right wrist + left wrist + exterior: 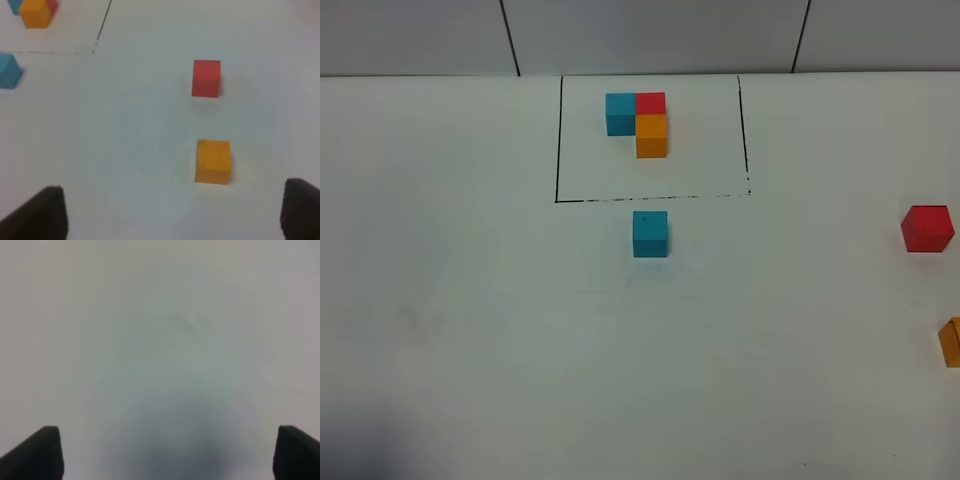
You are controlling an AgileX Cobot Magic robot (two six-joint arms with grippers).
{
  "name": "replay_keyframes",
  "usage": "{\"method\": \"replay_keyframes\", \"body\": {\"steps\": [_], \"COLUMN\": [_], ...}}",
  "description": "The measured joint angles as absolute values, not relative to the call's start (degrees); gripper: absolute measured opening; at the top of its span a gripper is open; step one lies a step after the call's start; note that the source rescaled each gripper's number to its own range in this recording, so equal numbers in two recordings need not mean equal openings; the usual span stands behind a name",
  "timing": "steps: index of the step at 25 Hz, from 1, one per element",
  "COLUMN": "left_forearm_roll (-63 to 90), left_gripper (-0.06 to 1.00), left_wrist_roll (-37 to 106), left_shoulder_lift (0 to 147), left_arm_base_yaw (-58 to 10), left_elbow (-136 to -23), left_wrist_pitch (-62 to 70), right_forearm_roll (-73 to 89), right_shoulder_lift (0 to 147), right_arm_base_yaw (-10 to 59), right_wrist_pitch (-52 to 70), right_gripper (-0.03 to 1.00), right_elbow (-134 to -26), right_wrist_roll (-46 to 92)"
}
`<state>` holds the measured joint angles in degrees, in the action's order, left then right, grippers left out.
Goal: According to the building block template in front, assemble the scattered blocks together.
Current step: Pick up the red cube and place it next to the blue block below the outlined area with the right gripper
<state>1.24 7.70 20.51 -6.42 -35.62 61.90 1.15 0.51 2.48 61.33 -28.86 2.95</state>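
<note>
Your high view: bright, even light, faint soft shadows on the counter (470,350), lower-left corner dark. Left wrist view wholly blurred, with a grey shadow patch. Right wrist view slightly soft.

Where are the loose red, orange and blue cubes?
Loose red cube (206,78), right wrist view: centre of its visible face.
Loose orange cube (213,161), right wrist view: its centre.
Loose blue cube (650,225), exterior high view: its top face.

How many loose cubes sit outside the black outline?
3. The blue cube sits just in front of the black outline; the red cube is far right; the orange cube, nearer, is cut by the view's edge. None seem hidden.
</note>
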Motion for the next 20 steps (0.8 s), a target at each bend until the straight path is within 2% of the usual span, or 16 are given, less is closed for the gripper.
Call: {"method": "replay_keyframes", "body": {"steps": [10, 16, 20], "left_forearm_roll": [8.96, 9.09, 9.03], "left_gripper": [0.86, 0.77, 0.68], "left_wrist_roll": [15.31, 16.51, 16.51], "left_shoulder_lift": [5.28, 0.56, -0.32], "left_arm_base_yaw": [-6.42, -6.42, -6.42], "left_elbow": [-29.57, -29.07, -29.07], "left_wrist_pitch": [60.86, 61.13, 61.27], "right_forearm_roll": [1.15, 1.15, 1.15], "right_shoulder_lift": [0.51, 0.51, 0.51], "right_arm_base_yaw": [2.48, 2.48, 2.48], "right_wrist_pitch": [61.33, 61.33, 61.33], "right_gripper": [0.74, 0.74, 0.74], "right_elbow": [-28.86, -28.86, -28.86], "right_wrist_roll": [2.95, 2.95, 2.95]}}
